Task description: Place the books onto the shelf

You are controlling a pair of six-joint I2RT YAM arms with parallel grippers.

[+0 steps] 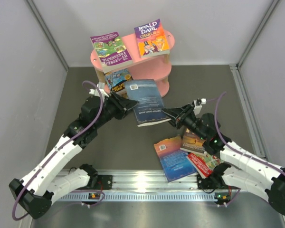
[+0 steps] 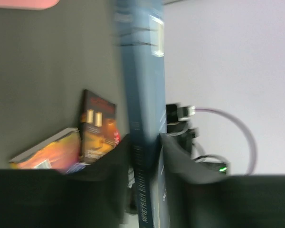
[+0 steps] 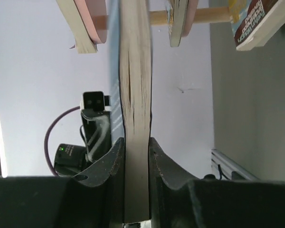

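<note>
Black jaws around thin blue paperback (image 1: 146, 100)

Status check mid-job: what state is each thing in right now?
Blue book: held up by the right gripper.
Left gripper: opening around the blue book's spine.
Right gripper: shut on its page edge.
Shelf: upright, two books flat on top, two on the lower tiers.
Three loose books: lying on the table.

I see a dark grey matte tabletop (image 1: 128, 147) boxed in by pale grey wall panels (image 1: 19, 61) on three sides. A silver slotted aluminium rail (image 1: 147, 183) runs along its near edge, with a brushed metal sheet (image 1: 156, 216) just nearer.
</note>
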